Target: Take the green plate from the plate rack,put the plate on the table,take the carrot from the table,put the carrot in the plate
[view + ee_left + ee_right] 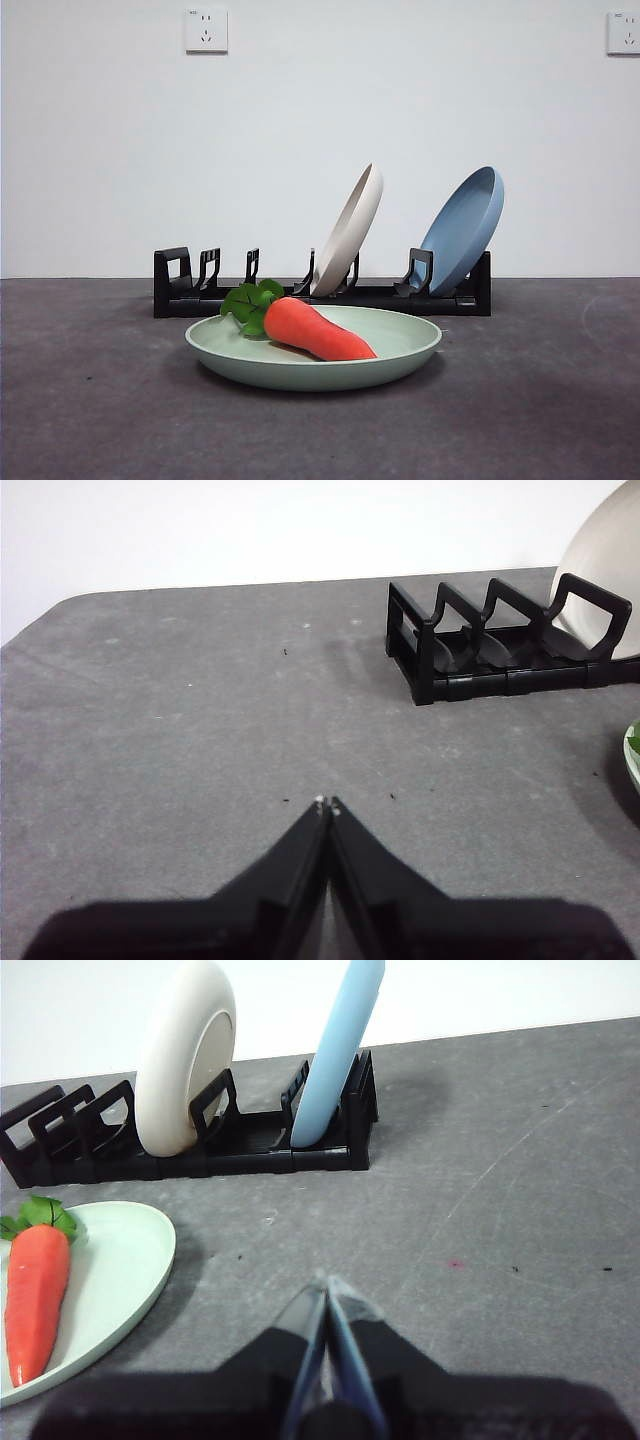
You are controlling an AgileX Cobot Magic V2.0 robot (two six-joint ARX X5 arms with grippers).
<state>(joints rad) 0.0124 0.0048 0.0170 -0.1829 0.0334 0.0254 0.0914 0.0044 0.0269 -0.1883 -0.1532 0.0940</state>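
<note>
Two plates, a cream plate [350, 232] and a blue plate [464, 230], lean in the black plate rack [320, 296] behind the matte green plate [400, 345], which lies flat on the rough grey bench [540, 400] holding the carrot [315, 330]. The left gripper [327, 802] and right gripper [325, 1282] are clenched, empty, apart from it.

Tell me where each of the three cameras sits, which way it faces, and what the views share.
Front view: low, at table height, facing the pale green round plate holding the orange toy carrot, with the black slotted plate rack behind; no arm shows.
Left wrist view: above the left gripper, jaws shut, facing the rack's empty end.
Right wrist view: above the right gripper, jaws shut, facing the rack and plate.
All three share the rack.
</note>
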